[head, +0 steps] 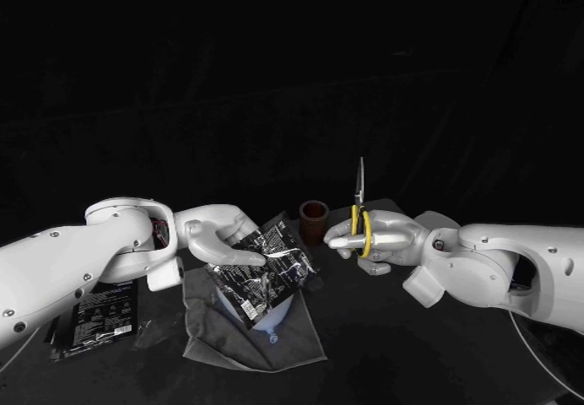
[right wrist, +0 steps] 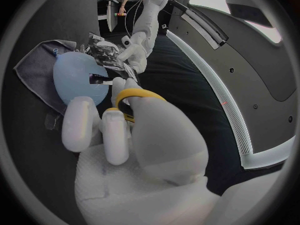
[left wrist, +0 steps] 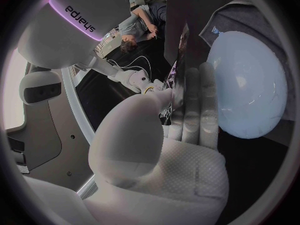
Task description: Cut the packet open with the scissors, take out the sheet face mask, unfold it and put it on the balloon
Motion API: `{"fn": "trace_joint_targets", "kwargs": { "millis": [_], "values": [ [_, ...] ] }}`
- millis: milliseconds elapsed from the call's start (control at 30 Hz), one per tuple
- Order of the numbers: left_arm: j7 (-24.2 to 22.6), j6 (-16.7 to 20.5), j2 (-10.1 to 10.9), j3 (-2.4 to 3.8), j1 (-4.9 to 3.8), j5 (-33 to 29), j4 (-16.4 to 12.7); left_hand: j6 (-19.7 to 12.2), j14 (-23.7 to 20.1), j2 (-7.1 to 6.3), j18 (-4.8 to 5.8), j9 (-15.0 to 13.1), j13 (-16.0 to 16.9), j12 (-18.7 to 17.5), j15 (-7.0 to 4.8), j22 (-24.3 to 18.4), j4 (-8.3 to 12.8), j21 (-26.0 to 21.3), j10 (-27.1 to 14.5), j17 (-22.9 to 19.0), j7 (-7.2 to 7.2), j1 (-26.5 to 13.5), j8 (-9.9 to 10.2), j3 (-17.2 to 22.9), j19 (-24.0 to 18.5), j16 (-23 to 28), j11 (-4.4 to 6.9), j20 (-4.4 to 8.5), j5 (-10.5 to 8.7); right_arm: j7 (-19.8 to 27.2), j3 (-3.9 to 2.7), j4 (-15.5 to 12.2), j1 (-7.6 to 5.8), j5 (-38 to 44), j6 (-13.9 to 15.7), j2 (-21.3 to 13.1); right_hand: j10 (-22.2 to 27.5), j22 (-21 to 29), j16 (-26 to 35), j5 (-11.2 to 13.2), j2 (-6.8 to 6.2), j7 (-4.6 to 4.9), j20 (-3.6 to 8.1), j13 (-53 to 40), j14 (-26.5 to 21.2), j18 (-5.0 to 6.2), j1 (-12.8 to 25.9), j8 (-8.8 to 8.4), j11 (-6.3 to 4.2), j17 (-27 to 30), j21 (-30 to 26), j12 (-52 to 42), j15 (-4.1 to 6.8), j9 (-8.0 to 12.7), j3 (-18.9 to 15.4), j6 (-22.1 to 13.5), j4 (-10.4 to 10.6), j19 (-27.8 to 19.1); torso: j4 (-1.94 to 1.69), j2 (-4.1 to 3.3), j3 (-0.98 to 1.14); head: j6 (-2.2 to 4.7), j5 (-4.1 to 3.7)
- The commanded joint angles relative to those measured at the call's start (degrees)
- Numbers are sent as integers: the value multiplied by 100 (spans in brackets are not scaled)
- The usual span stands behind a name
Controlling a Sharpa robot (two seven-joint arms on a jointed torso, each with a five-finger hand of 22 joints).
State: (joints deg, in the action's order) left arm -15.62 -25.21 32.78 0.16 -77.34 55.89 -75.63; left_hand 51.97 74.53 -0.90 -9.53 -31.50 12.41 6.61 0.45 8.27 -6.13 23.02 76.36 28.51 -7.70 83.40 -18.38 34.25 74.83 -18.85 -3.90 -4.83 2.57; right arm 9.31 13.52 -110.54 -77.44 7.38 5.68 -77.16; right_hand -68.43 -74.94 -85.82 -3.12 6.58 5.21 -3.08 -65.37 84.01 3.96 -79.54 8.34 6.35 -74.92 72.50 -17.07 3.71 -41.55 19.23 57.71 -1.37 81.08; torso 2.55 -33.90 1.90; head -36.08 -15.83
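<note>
Packet in one hand, scissors in the other

Our left hand (head: 217, 240) pinched the packet (head: 266, 272) between thumb and pressed-together fingers, above the balloon (head: 270, 325) on the grey cloth (head: 231, 342). Nearby, our right hand (head: 387, 240) closed its fingers round the yellow handles of the scissors (head: 360, 215), blades upright.

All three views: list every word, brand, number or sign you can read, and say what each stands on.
"sharpa": on the robot's white shell, in the left wrist view.
Print on the packet held by the left hand: too small to read.
White print on the flat dark pack further left: too small to read.
Scissors in the right hand: no lettering can be made out.
</note>
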Motion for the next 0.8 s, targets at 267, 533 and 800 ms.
{"fn": "trace_joint_targets", "kwargs": {
  "millis": [267,533,800],
  "values": [
    [17,-84,-25,2,-6,-99,-1,2,-11,32,-61,-502,11,-21,-20,7,153,34,14,9,-16,22,-34,174,-29,-21,16,7,19,-1185,8,-119,64,683,122,93,-2157,-1107,-418,37,-470,-488,286,-2463,599,-159,1996,1833,-985,-1508,736,-7293,268,-2340,219,300,660,367,2,5,3,30,90],
    [29,-126,-46,-8,-6,59,-2,2,-13,29,-61,-503,13,-22,-19,8,152,36,12,12,-16,22,-33,174,-31,-22,16,7,19,-1770,9,-234,72,1211,-202,135,-2157,-1222,-418,33,-620,-263,184,-2463,599,-218,2276,1083,-798,-1508,989,-7293,117,-1922,10,-30,1257,494,7,3,5,34,134],
    [25,-133,-44,-14,-6,174,35,1,-16,24,-61,-504,15,-23,-18,10,154,38,10,16,-15,24,-30,174,-34,-22,16,6,19,-1660,9,-343,74,1438,-798,105,-2157,-1203,-418,34,-684,-414,201,-2463,599,-192,1855,1285,-910,-1508,908,-7293,191,-2108,85,452,1045,443,6,0,0,24,125]
  ]
}}
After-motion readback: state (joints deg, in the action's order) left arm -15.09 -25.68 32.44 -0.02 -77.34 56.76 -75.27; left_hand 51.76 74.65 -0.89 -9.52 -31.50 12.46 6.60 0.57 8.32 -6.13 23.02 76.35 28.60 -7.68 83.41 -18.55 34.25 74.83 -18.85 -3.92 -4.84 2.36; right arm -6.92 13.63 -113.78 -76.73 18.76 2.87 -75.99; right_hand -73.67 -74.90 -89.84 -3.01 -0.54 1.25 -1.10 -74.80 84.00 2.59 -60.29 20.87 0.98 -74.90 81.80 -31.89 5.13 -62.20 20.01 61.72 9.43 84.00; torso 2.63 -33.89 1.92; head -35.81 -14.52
